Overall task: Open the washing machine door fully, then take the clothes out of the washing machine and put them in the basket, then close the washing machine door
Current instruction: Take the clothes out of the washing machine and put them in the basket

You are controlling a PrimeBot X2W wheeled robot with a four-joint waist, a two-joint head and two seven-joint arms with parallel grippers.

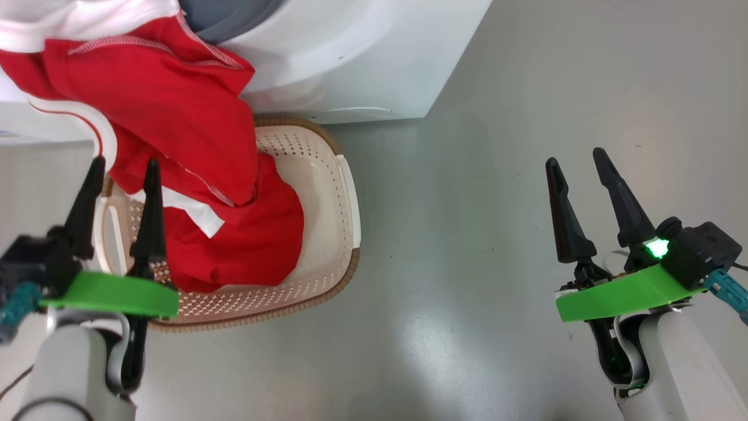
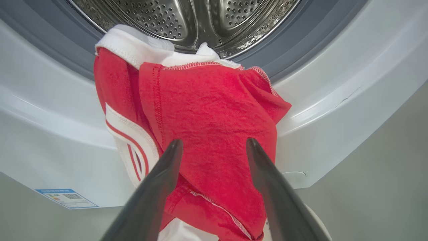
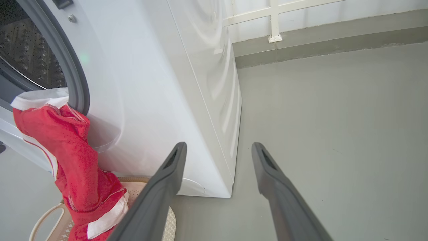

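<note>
Left gripper (image 1: 124,168), fingers spread wide and holding nothing, hovers before the red-and-white garment (image 1: 193,117), which drapes from the washing machine's (image 1: 362,52) drum mouth down into the cream basket (image 1: 318,175) at the machine's foot. Whether the fingertips brush the fabric cannot be told. Cloth and gripper hide much of the basket, and the steel drum (image 2: 187,20) is cut off at the frame's top. Right gripper (image 1: 577,159), equally wide and empty, hangs over grey floor (image 1: 467,263), well apart from the machine's corner.
</note>
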